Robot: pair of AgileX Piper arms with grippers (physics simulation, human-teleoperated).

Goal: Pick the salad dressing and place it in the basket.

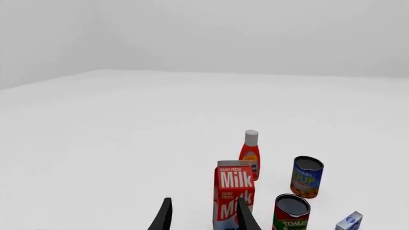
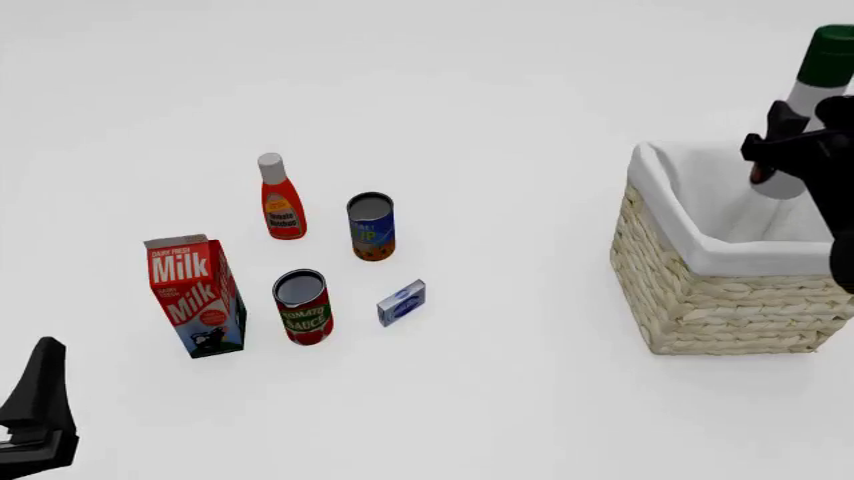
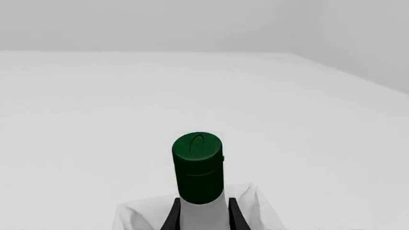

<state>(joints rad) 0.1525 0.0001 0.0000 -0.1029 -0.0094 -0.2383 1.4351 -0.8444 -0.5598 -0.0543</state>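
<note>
Over basket [image 2: 707, 290] — salad dressing [image 2: 811, 95] tilted, cap uppermost.

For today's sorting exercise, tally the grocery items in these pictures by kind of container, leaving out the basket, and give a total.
Bottles: 2, the salad dressing held by the right end effector above the basket, and the red bottle
Cans: 2, the tomato sauce can and the blue can
Cartons: 1, the milk carton
Small boxes: 1, the blue-white box
Total: 6

A broad bare strip of surface is lying open between the small blue box [image 2: 400, 302] and the basket [image 2: 721, 300] (grocery cluster crowding the left side); only the salad dressing [image 2: 805, 100] is occupying the basket's mouth.
</note>
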